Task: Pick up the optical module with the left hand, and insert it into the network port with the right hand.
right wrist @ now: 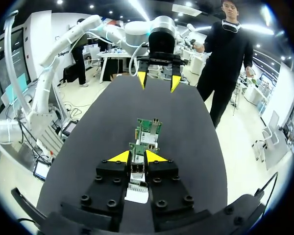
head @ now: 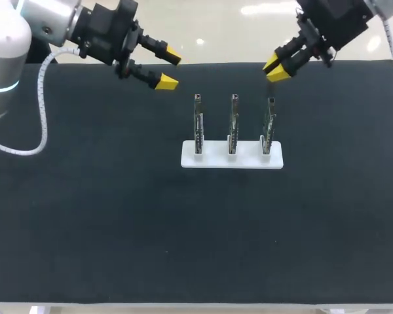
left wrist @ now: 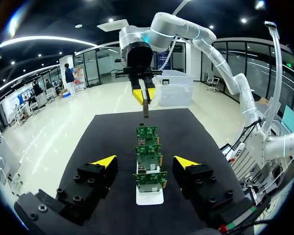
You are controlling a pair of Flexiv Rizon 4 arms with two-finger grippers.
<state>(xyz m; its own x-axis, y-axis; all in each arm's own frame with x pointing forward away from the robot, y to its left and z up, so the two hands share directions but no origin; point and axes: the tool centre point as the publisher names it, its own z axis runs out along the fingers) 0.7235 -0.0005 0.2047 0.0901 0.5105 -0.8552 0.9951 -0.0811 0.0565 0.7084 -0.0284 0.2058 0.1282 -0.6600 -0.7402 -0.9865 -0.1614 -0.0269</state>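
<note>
Table top (head: 196, 229): black matte cover, evenly lit (pale edge strip (head: 183, 309) visible along the near side, head view).

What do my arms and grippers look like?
The left arm and right arm are white, rounded, with light-blue rings. The left gripper and right gripper are black, their fingers tipped with yellow wedges. A white cable hangs from the left arm.

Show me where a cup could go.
Free: the black mat in front of the white stand and to either side. Crowded: behind the stand, by the left end effector and the right end effector gripping the optical module.
</note>
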